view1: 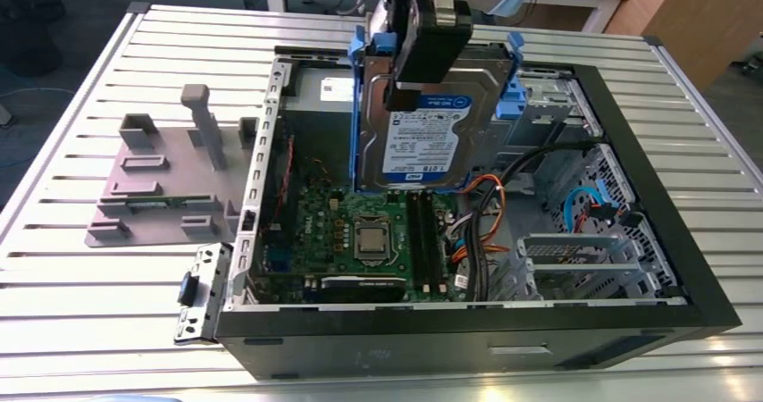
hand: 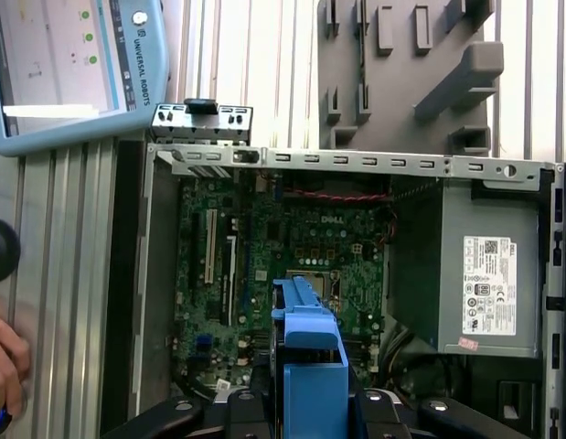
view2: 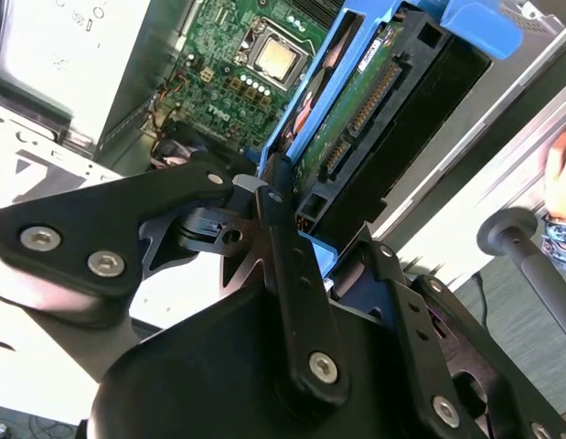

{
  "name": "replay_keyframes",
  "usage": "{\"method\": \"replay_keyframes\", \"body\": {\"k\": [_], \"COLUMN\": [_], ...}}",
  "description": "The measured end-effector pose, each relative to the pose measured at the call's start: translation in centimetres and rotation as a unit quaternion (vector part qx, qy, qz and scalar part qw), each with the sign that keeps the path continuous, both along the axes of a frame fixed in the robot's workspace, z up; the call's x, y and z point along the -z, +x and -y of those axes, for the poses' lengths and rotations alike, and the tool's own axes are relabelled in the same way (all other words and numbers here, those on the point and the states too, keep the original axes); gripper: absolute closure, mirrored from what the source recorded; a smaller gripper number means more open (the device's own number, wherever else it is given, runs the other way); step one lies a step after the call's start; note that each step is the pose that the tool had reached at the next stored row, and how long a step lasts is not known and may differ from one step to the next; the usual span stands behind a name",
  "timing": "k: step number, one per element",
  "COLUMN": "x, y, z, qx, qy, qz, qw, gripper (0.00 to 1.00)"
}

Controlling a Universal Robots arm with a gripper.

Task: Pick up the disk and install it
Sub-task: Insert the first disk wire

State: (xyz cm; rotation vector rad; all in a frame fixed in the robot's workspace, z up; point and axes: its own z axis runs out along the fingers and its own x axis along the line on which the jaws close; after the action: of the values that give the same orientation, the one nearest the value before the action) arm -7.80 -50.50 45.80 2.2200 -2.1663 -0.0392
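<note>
In the exterior view the disk, a silver-grey drive with a white and blue label in a blue bracket, hangs upright over the open computer case. My gripper is shut on its upper edge. The disk's lower edge is just above the motherboard. In the second wrist view the disk appears edge-on with its connector side showing, clamped between the black fingers. The first wrist view looks down past the blue bracket onto the motherboard.
A grey power supply box with a white sticker fills one end of the case. Orange and black cables lie beside the motherboard. A grey parts fixture sits on the slatted table. A tablet and a person's hand are at the table's edge.
</note>
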Motion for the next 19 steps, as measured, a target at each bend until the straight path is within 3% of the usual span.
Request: {"method": "replay_keyframes", "body": {"k": [19], "x": [0.02], "y": [0.94], "z": [0.00], "qx": [0.000], "qy": [-0.0009], "qz": [0.0000], "qw": [1.00000], "gripper": [0.63]}}
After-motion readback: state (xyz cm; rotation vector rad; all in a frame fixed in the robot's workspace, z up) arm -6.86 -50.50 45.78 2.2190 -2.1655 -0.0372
